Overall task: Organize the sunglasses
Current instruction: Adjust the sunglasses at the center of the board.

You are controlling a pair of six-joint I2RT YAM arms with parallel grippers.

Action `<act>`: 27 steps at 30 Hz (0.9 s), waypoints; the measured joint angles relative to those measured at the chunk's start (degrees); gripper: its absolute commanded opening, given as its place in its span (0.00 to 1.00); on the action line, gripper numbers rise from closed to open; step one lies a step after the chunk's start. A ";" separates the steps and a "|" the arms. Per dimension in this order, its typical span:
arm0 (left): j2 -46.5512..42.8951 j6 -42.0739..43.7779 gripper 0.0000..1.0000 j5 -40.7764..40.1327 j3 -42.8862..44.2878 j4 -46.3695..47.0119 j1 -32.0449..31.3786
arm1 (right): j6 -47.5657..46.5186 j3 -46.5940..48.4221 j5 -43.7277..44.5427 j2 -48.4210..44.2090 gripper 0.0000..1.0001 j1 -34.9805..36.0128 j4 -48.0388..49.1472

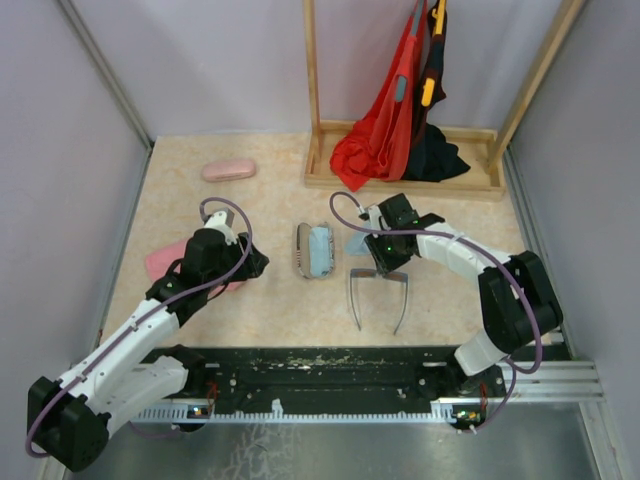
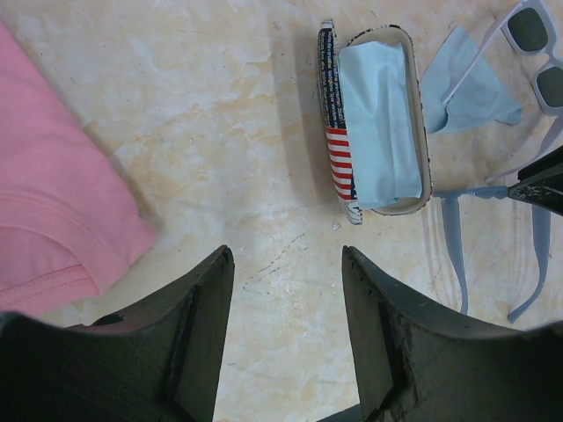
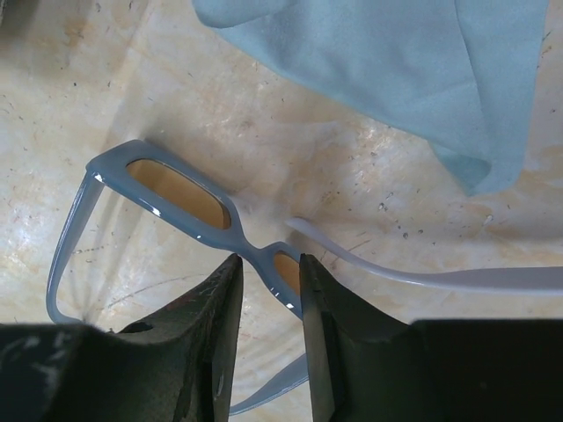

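Observation:
The grey-framed sunglasses [image 1: 356, 300] stand on the table with their arms spread towards the near edge. My right gripper [image 1: 388, 268] is down over their front. In the right wrist view its fingers straddle the grey frame [image 3: 251, 251] by the bridge, with a gap still showing, so the gripper [image 3: 268, 259] is open. The white sunglasses [image 2: 537, 53] lie beyond, at the top right of the left wrist view. My left gripper [image 1: 250, 265] hovers open and empty [image 2: 286, 255] over bare table, left of the flag-printed case.
The open flag-printed case [image 1: 303, 250] holds a light-blue cloth [image 2: 378, 123]. Another blue cloth [image 3: 396, 61] lies loose beside the glasses. A shut pink case [image 1: 228, 171] sits far left. A pink soft item [image 2: 44, 193] lies under the left arm. A wooden rack with a red bag [image 1: 385, 130] stands behind.

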 measured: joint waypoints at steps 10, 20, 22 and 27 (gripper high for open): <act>0.00 0.00 0.59 0.00 0.00 0.00 0.00 | 0.00 0.35 -1.25 0.66 0.29 0.02 0.09; 0.00 0.00 0.59 -0.02 0.00 0.00 0.00 | -0.26 1.07 -2.12 3.30 0.29 0.42 0.35; 0.00 0.00 0.59 -0.02 0.00 0.00 0.00 | -0.39 1.09 -2.14 3.69 0.27 0.59 0.35; -0.02 0.02 0.59 -0.02 0.00 0.00 0.00 | -0.44 1.38 -2.32 3.74 0.22 0.96 0.39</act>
